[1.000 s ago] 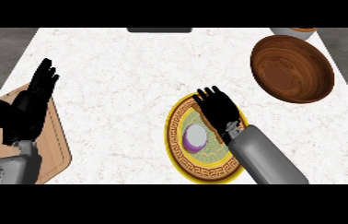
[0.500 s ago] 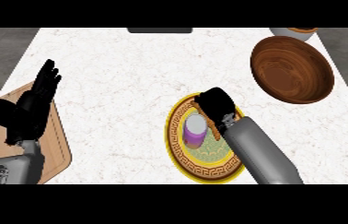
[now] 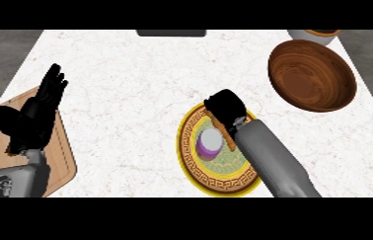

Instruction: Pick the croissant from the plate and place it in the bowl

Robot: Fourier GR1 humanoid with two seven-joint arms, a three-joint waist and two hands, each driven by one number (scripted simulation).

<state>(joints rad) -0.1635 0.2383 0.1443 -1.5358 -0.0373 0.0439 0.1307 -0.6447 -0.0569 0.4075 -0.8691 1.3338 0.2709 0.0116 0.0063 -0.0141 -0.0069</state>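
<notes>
The right hand (image 3: 227, 107) is curled over the croissant (image 3: 224, 130), fingers closed round it, on the yellow plate (image 3: 191, 157) — grasped, not clearly lifted. The carry to the wooden bowl (image 3: 312, 81) remains — the left hand (image 3: 40, 110) rests, fingers straight.

The bowl (image 3: 313, 81) looks like dark polished wood with visible grain rings. The counter (image 3: 146, 71) is pale speckled stone, matt. The plate (image 3: 191, 157) looks like glazed ceramic, yellow-rimmed with a patterned band. The cutting board (image 3: 64, 155) is light, smooth wood.
</notes>
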